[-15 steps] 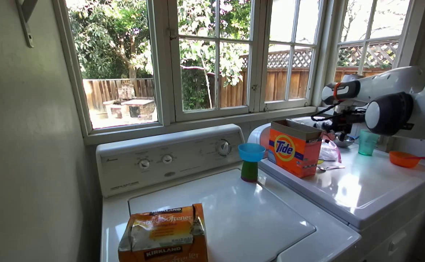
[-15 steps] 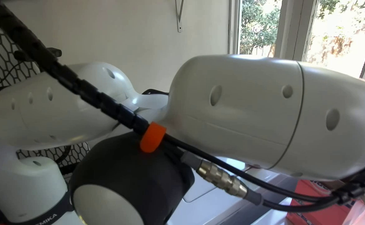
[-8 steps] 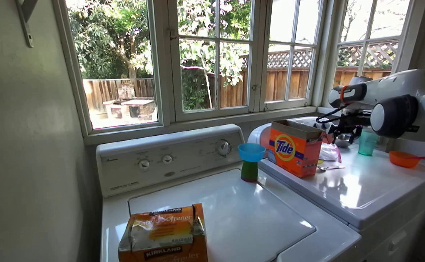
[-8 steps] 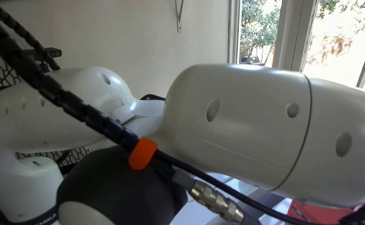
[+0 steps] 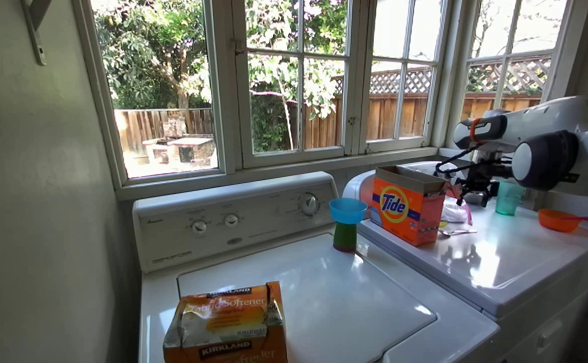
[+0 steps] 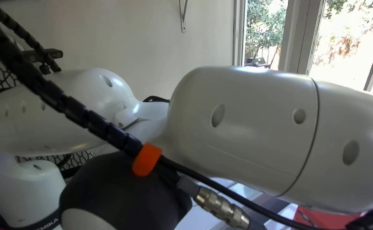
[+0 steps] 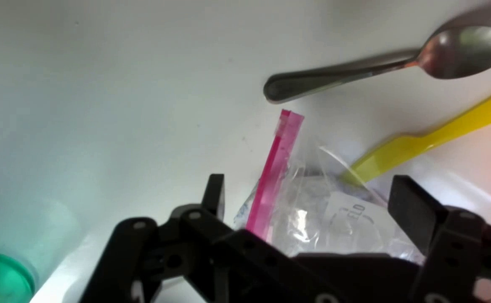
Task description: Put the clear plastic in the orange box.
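The clear plastic [image 7: 312,210] is a see-through zip bag with a pink strip, lying on the white machine top. In an exterior view the clear plastic [image 5: 456,214] shows beside the orange box [image 5: 408,209], which stands upright with its top open. Only a corner of the orange box [image 6: 325,218] shows under the arm in an exterior view. My gripper [image 7: 313,198] is open, its fingers spread to either side of the bag, holding nothing. In an exterior view the gripper [image 5: 472,201] hangs above the bag, behind and right of the box. Its lower structure hides part of the bag.
A spoon [image 7: 464,52] and a yellow knife [image 7: 422,145] lie near the bag; the knife tip is under the film. A teal cup [image 5: 508,197] and orange bowl [image 5: 558,221] stand to the right. Stacked cups [image 5: 348,212] and an orange packet [image 5: 228,322] are on the washer.
Over the second, the arm has moved a little lower and away from the orange box. The gripper has turned and its fingers now hang lower. Bag and box have not visibly moved.
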You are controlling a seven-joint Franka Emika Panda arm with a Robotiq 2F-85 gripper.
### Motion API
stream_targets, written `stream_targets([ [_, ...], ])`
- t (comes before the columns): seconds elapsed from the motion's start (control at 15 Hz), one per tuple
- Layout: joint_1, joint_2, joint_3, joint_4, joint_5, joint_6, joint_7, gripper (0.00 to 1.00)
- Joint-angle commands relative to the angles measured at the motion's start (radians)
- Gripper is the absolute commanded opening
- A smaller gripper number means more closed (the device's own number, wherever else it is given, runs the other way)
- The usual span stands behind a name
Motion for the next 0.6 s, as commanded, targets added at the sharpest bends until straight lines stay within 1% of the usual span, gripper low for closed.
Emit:
stream_targets([
  [0.0, -0.049, 0.026, 0.055, 0.023, 0.074, -0.067, -0.029, 1.0],
  [0.13, -0.075, 0.033, 0.084, 0.027, 0.11, -0.088, -0.044, 1.0],
  [0.33, -0.099, 0.049, 0.107, 0.039, 0.138, -0.086, -0.064, 1.0],
  [0.4, -0.102, 0.052, 0.107, 0.038, 0.136, -0.083, -0.07, 1.0],
  [0.47, -0.096, 0.046, 0.091, 0.029, 0.121, -0.106, -0.04, 1.0],
  [0.53, -0.088, 0.045, 0.083, 0.042, 0.111, -0.085, -0.041, 1.0],
])
